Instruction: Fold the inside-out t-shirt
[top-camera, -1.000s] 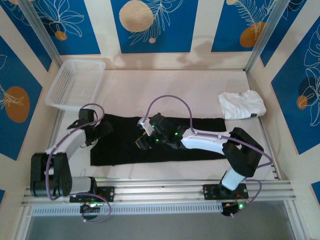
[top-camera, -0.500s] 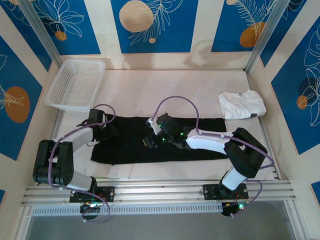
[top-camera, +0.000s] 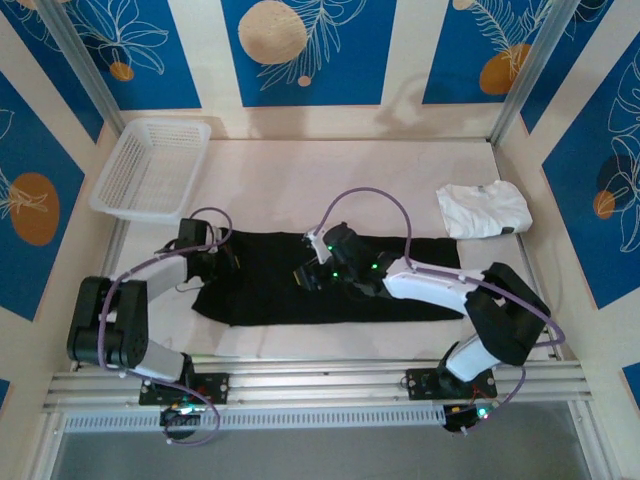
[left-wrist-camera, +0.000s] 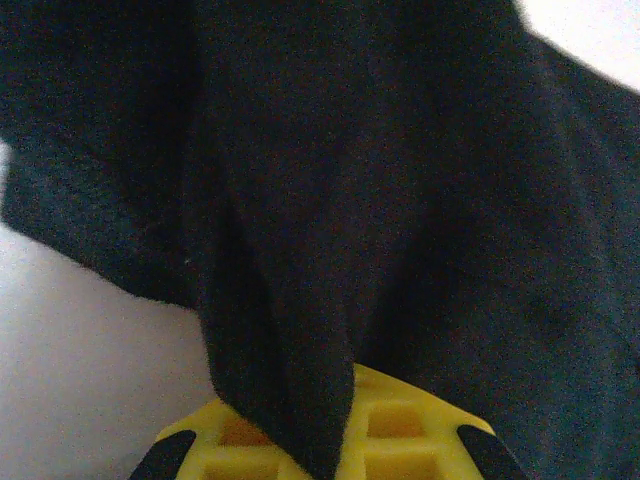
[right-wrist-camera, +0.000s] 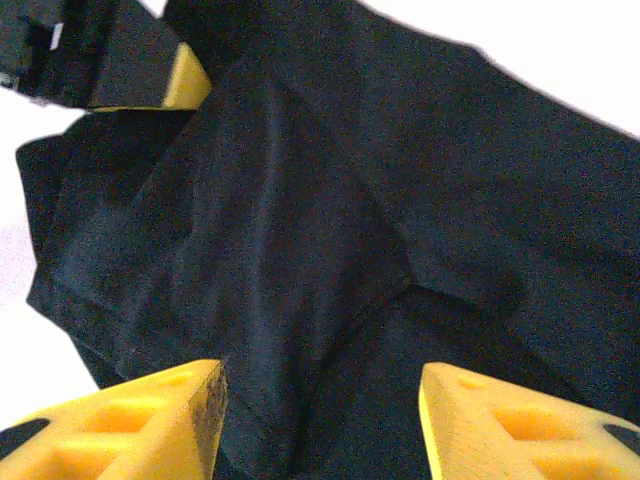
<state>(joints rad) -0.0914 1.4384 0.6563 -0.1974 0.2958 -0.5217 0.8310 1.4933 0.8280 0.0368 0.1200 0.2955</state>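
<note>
Pale tabletop (top-camera: 330, 180) fills the floor of a booth walled with blue panels (top-camera: 300, 50) bearing white leaf outlines and orange discs. On it, towards the near edge and in front of both arm bases, lies the inside-out t-shirt (top-camera: 260, 290), a long black band of cloth stretched from left to right, with no print showing.

At the shirt's left end the left gripper (top-camera: 215, 262) is clenched on the cloth. Its wrist camera shows a ridge of black fabric (left-wrist-camera: 290, 330) rising out of the yellow fingers (left-wrist-camera: 400, 435) and draping over them, with bare table just beside the hem at the lower left. That end of the shirt is gathered and pulled slightly inward, so its outline there is uneven.

Near the middle of the shirt, the right gripper (top-camera: 308, 275) hangs above the cloth with its jaws spread and nothing between them. In its wrist view the two yellow fingertips (right-wrist-camera: 150, 420) stand well apart over creased black fabric (right-wrist-camera: 350, 200), and the other arm's yellow finger (right-wrist-camera: 185, 85) shows at the top left, at the cloth's edge.

A white mesh basket (top-camera: 150, 165) sits at the far left corner, and a small folded white garment (top-camera: 485, 208) lies by the right edge.
</note>
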